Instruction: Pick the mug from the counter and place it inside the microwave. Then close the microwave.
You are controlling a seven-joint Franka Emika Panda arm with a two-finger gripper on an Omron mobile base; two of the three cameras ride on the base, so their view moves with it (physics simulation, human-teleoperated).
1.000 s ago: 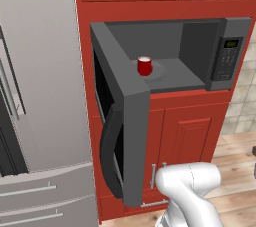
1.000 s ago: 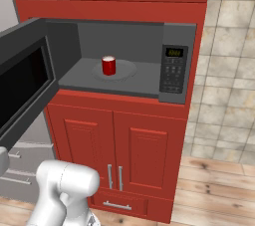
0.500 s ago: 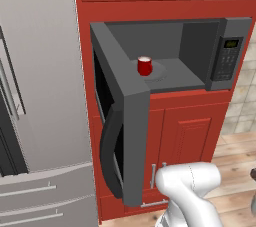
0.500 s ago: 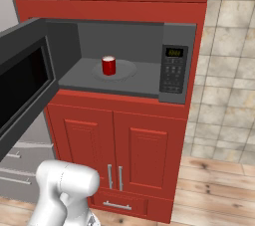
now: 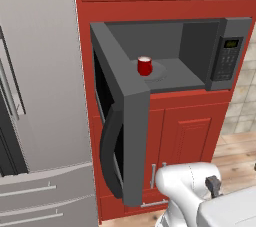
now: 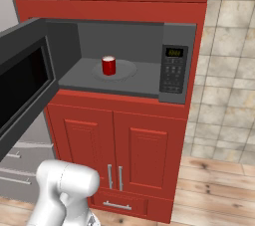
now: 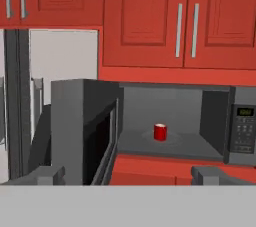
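— Red mug [image 6: 108, 65] is already sitting upright inside the microwave [image 6: 149, 51], on its round plate. Gripper [image 7: 125, 176] is hanging back, jaws spread wide, empty.
— So I'm judging the door [image 5: 122, 121] is next: push its outer face, clear of the handle [image 5: 107, 156].
— Counting?
— One mug, one microwave, one door.

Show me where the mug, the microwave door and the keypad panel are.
mug [image 6: 108, 65]: right base view, its red side.
microwave door [image 5: 131, 141]: left base view, its grey edge.
keypad panel [image 6: 173, 73]: right base view, its buttons.
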